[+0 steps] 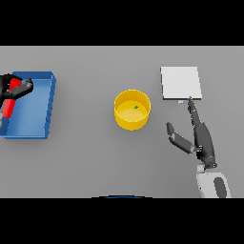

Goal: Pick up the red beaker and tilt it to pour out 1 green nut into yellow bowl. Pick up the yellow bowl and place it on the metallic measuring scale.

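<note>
Right hand [202,143]: lower right of the grey table [86,157], resting with fingers straight and spread, thumb splayed toward the centre; fingertips reach up to the near edge of the scale, holding nothing
Metallic measuring scale [180,82]: pale square plate at upper right, flat on the table, nothing on it; small display tab at its near edge, just beside the right fingertips
Yellow bowl [132,109]: round, upright, mid-table, well apart from both hands and from the scale; one small green nut [136,107] lies inside, right of centre
Blue tray [35,102]: rectangular bin at far left
Left hand [12,88]: over the tray's left part, fingers curled round the red beaker [10,100]
Red beaker: held over the tray, its length running down toward the tray's left edge; contents cannot be told
</note>
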Controlling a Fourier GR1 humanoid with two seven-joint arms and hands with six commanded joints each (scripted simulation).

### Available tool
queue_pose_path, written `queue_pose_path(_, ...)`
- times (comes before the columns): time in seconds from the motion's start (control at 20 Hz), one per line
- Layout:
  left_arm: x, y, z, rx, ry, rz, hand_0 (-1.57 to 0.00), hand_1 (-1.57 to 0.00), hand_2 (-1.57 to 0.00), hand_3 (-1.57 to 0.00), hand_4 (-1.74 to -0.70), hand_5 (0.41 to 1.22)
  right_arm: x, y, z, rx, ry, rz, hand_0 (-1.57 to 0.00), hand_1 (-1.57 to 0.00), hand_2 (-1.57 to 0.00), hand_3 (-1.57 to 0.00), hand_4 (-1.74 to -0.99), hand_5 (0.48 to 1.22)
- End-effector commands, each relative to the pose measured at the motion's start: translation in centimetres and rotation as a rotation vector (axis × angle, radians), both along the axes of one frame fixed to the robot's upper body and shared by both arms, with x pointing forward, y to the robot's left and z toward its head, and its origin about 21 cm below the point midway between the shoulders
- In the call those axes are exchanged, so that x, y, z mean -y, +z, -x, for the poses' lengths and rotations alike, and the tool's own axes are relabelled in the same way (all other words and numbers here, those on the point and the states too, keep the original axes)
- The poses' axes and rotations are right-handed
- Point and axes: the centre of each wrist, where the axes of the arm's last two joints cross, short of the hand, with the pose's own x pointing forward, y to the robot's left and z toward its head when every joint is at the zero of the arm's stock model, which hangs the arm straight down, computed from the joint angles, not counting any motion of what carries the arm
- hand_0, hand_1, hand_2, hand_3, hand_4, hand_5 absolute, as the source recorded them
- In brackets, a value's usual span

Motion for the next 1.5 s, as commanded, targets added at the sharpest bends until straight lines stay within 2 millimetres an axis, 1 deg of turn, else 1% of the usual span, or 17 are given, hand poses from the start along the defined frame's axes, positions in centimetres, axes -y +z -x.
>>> queue_pose_path(0.0,-0.1,0.2,0.0,-0.012,-0.008,0.000,-0.48,-0.39,-0.39,-0.37,-0.88,0.710,0.1,-0.2,0.0,-0.014,0.000,0.005,0.00,0.00,0.00,0.00,-1.184,0.667)
queue_pose_path(0.05,0.3,0.2,-0.1,-0.017,-0.026,0.012,-0.38,-0.31,-0.31,-0.30,-0.85,0.698,-0.2,-0.1,0.2,-0.006,0.008,-0.009,0.00,0.00,0.00,0.00,-1.187,0.667)
queue_pose_path(0.15,0.1,0.0,0.1,-0.025,-0.016,0.027,-0.24,-0.20,-0.20,-0.19,-0.82,0.684,-0.2,-0.2,0.1,-0.009,0.001,0.005,0.00,0.00,0.00,0.00,-1.187,0.666)
queue_pose_path(0.2,0.3,0.1,-0.1,-0.016,-0.018,0.023,-0.19,-0.16,-0.16,-0.15,-0.80,0.679,-0.5,0.0,0.4,-0.009,0.005,-0.002,0.00,0.00,0.00,0.00,-1.188,0.668)
queue_pose_path(0.3,0.1,0.0,-0.4,0.015,-0.016,0.037,-0.12,-0.10,-0.10,-0.10,-0.79,0.674,-0.5,0.1,-0.1,-0.031,-0.004,0.008,0.00,0.00,0.00,0.00,-1.193,0.660)
queue_pose_path(0.4,0.0,0.7,-0.7,0.059,-0.021,0.051,-0.08,-0.06,-0.06,-0.06,-0.78,0.674,-0.7,0.1,-0.1,-0.028,-0.003,0.047,0.00,0.00,0.00,0.00,-1.195,0.660)
queue_pose_path(0.5,0.2,0.6,-0.8,0.085,-0.030,0.073,-0.05,-0.04,-0.04,-0.04,-0.79,0.671,-0.9,0.2,-0.2,-0.023,0.007,0.083,0.00,0.00,0.00,0.00,-1.198,0.662)
queue_pose_path(0.6,0.2,0.6,-1.0,0.099,-0.033,0.078,-0.03,-0.03,-0.03,-0.02,-0.78,0.679,-1.1,0.7,-0.7,-0.003,0.090,0.093,0.00,0.00,0.00,0.00,-1.162,0.694)
queue_pose_path(0.7,0.6,0.4,-0.9,0.092,-0.031,0.073,-0.02,-0.02,-0.02,-0.02,-0.78,0.693,-1.2,1.9,-1.7,0.016,0.155,0.184,0.00,0.00,0.00,0.00,-1.202,0.709)
queue_pose_path(0.75,0.5,0.4,-0.9,0.089,-0.030,0.071,-0.02,-0.01,-0.01,-0.01,-0.78,0.700,-0.9,2.1,-2.5,0.006,0.194,0.229,0.00,0.00,0.00,0.00,-1.221,0.709)
queue_pose_path(0.8,0.4,0.3,-0.9,0.089,-0.032,0.074,-0.01,-0.01,-0.01,-0.01,-0.79,0.704,-1.2,2.4,-3.1,0.004,0.231,0.271,0.00,0.00,0.00,0.00,-1.234,0.707)
queue_pose_path(0.95,0.8,0.3,-1.0,0.091,-0.042,0.079,-0.01,0.00,0.00,0.00,-0.79,0.710,-1.4,3.8,-4.4,0.007,0.303,0.480,0.00,0.00,0.00,0.00,-1.278,0.683)
queue_pose_path(1.1,0.5,0.2,-0.9,0.082,-0.030,0.080,0.00,0.00,0.00,0.00,-0.80,0.708,-1.8,5.3,-5.9,0.064,0.417,0.693,0.00,0.00,0.00,0.00,-1.278,0.669)
queue_pose_path(1.15,0.8,0.4,-1.0,0.089,-0.034,0.081,0.00,0.00,0.00,0.00,-0.79,0.712,-2.5,6.0,-6.7,0.074,0.451,0.758,0.00,0.00,0.00,0.00,-1.276,0.668)
queue_pose_path(1.2,0.5,0.5,-0.9,0.092,-0.041,0.083,0.00,0.00,0.00,0.00,-0.79,0.716,-3.2,6.1,-7.1,0.076,0.488,0.800,0.00,0.00,0.00,0.00,-1.276,0.666)
queue_pose_path(1.4,0.8,0.2,-0.9,0.079,-0.049,0.078,0.00,0.00,0.00,0.00,-0.80,0.723,-5.1,6.6,-8.7,0.084,0.597,0.906,0.00,0.00,0.00,0.00,-1.273,0.656)
queue_pose_path(1.45,0.9,0.0,-0.9,0.077,-0.048,0.081,0.00,0.00,0.00,0.00,-0.80,0.723,-5.0,6.8,-9.1,0.081,0.620,0.927,0.00,0.00,0.00,0.00,-1.274,0.656)
